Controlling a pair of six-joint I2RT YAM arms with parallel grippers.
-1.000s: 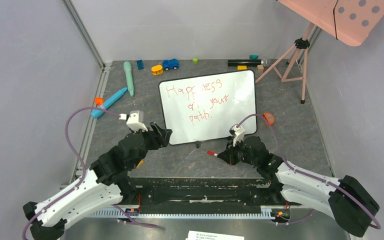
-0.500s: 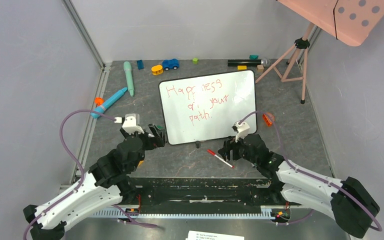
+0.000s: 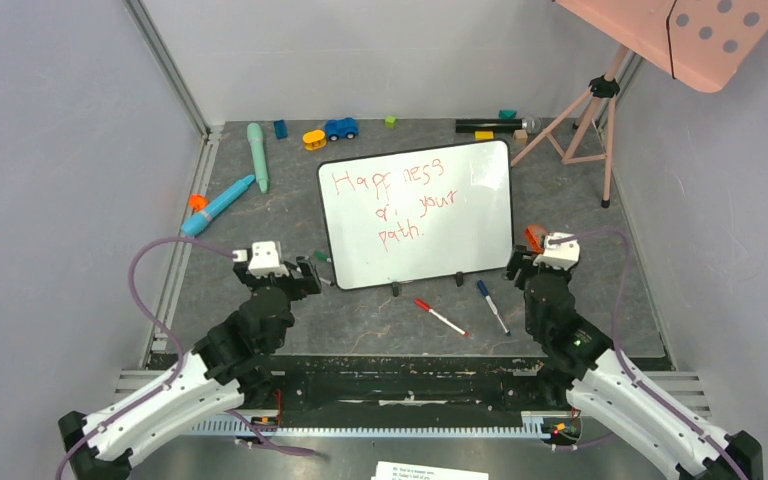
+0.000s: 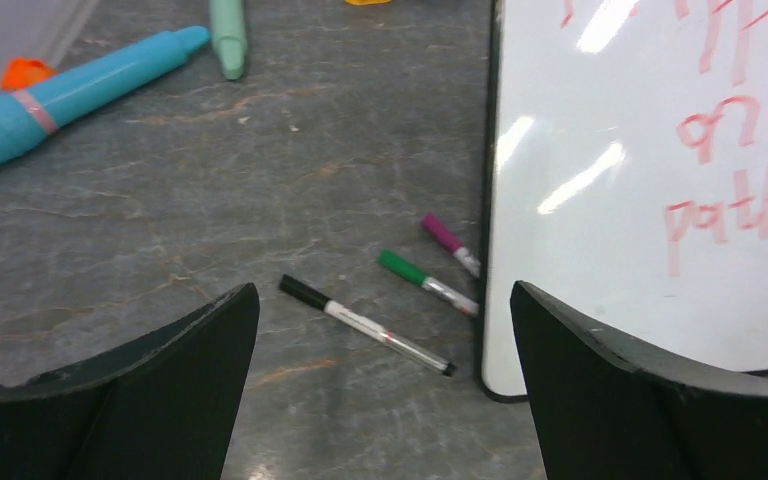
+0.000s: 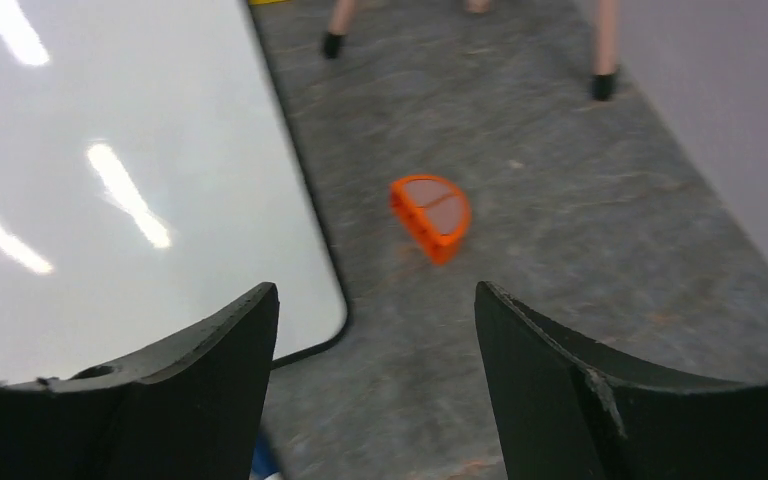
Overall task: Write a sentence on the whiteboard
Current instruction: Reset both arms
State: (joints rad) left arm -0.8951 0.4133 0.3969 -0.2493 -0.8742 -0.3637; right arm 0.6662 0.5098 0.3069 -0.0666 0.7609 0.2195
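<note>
At frame centre, the white black-rimmed whiteboard (image 3: 470, 235) shows you the red handwritten sentence (image 3: 397, 234); left fingers (image 4: 140, 400) and right fingers (image 5: 600, 400) stand apart, empty.

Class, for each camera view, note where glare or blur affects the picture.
Left wrist view: sharp, but pale glare streaks cross the large glossy white whiteboard. Right wrist view: brighter streaks on it, and the whole frame is soft, the small orange half-round block included. Top external view: even light, red handwritten sentence legible.
</note>
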